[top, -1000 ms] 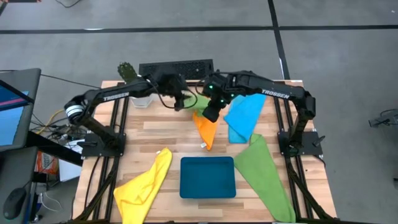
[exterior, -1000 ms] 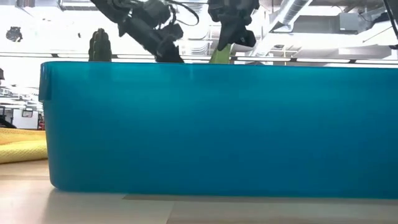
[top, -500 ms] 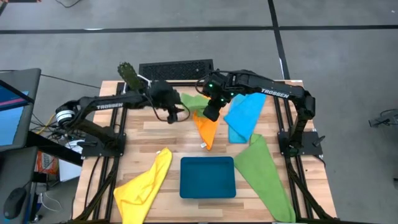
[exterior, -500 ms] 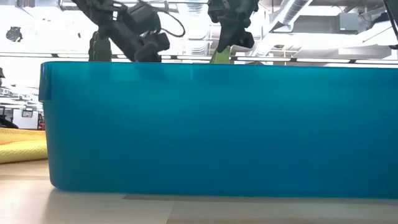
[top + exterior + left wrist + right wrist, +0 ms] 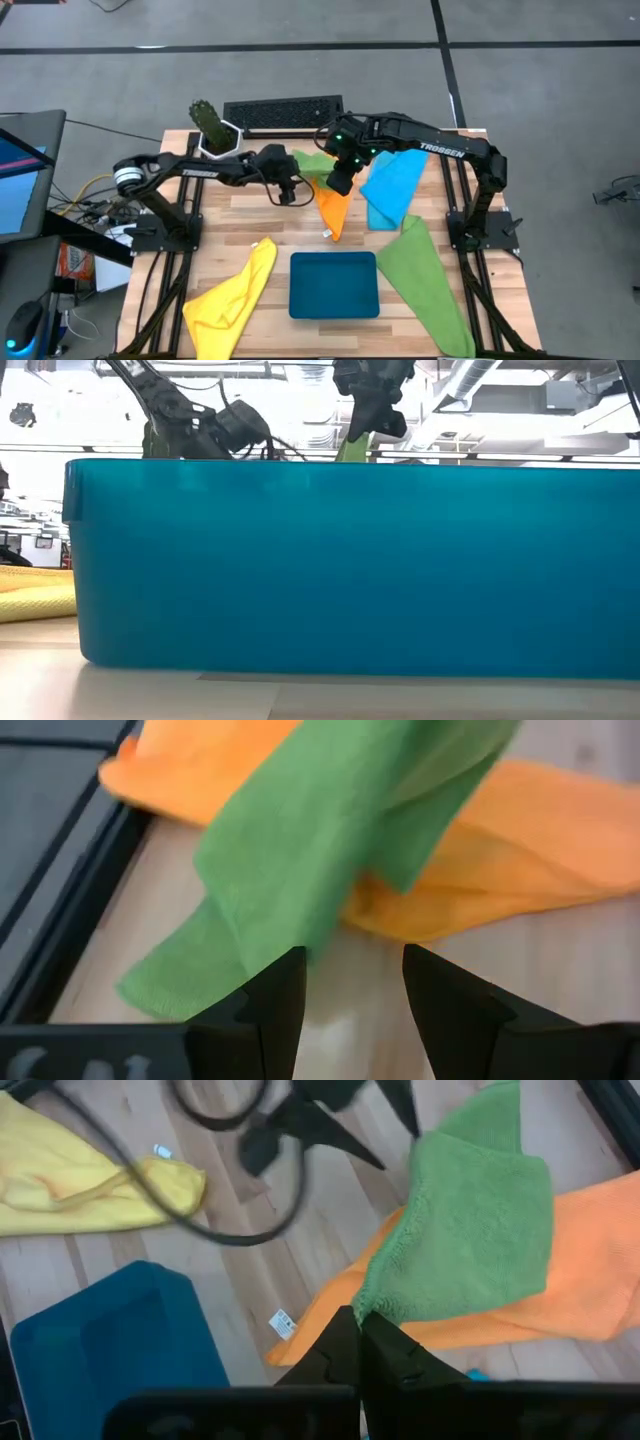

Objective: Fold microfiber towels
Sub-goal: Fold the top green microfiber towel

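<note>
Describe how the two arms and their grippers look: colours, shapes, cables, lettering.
Both arms are dark, near black, built of slim jointed links. The left arm and right arm each carry white TROSSEN lettering on a link. Loose black cables loop beside the left gripper. Small green lights glow near the wrist above the right gripper. The fingers are dark, flat and tapering.

My right gripper [image 5: 358, 1342] is pinching a nubby, matt green towel [image 5: 470, 1230] over soft orange cloth [image 5: 590, 1270]. Pale wood planks [image 5: 560, 980] are showing a smooth grain, and the teal tray [image 5: 350, 560] is looking like glossy plastic.
</note>
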Motion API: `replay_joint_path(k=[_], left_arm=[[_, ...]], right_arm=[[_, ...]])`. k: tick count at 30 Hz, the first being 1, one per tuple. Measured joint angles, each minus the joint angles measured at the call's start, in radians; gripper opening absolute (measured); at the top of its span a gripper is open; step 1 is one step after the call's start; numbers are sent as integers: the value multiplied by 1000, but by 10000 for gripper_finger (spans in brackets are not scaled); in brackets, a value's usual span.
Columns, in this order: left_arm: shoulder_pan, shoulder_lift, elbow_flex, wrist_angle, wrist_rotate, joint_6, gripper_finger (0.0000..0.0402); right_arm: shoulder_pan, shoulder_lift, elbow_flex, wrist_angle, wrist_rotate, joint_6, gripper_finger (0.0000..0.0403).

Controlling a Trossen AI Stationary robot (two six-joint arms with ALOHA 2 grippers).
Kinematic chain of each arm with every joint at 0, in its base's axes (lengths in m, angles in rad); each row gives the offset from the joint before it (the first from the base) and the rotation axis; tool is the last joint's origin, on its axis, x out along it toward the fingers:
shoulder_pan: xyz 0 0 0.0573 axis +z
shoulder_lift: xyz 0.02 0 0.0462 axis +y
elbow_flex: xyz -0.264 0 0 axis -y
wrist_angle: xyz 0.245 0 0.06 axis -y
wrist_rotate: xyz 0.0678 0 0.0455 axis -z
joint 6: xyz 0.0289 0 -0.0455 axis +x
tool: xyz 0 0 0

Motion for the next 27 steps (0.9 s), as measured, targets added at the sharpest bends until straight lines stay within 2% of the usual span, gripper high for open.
replay_joint_path(k=[9, 12, 17, 20, 22, 27], left_arm=[[47, 44, 0, 36, -26, 5, 154], [49, 44, 0, 37, -26, 6, 119], [49, 45, 0, 62, 14, 4, 21], [49, 56, 1, 86, 14, -5, 7], [49, 56, 20, 6, 1, -36, 3], [42, -56, 113, -371, 1, -102, 1]], right_arm=[[0, 0, 0, 2, -1, 0, 21], [0, 0, 0, 2, -2, -1, 14], [0, 0, 0, 3, -2, -1, 18], [0, -1, 0, 2, -2, -1, 19], [0, -5, 0, 0, -2, -1, 14], [1, -48, 1, -6, -2, -1, 10]])
